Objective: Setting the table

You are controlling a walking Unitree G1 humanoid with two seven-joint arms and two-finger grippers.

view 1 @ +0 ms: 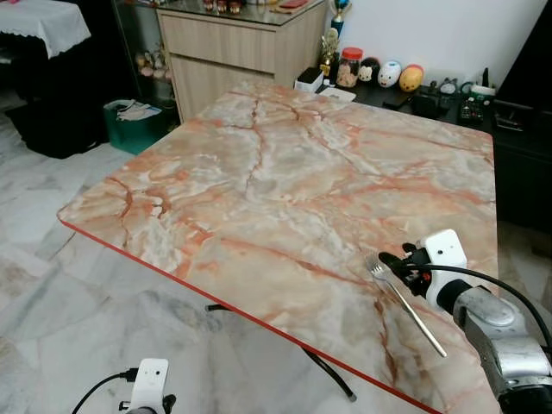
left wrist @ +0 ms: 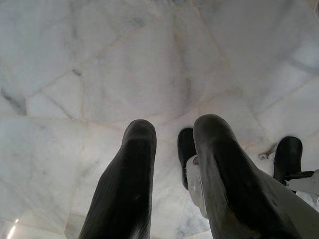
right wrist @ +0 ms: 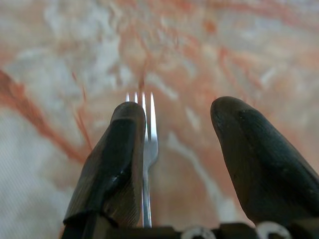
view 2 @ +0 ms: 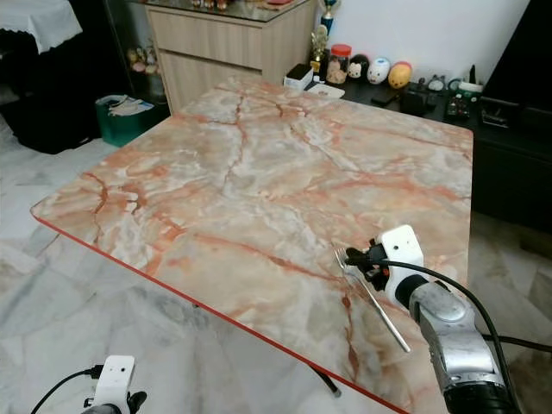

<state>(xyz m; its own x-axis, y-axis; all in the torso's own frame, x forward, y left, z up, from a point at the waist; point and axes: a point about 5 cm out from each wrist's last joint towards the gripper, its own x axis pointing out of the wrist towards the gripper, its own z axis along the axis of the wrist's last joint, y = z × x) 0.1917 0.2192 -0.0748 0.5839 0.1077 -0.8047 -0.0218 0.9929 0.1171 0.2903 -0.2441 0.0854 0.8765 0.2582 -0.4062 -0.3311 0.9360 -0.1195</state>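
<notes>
One fork point(right wrist: 147, 149) lies on your table point(view 1: 285, 181) near its right edge, beside one finger point(right wrist: 112, 164) of your right gripper point(right wrist: 177, 164), jaws apart.

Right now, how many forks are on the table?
1. The fork lies on the marble table near its right front edge, beside the right claw, whose fingers are open.

A silver fork point(view 1: 405, 304) lies flat near the marble table's point(view 1: 285, 181) right edge.
</notes>
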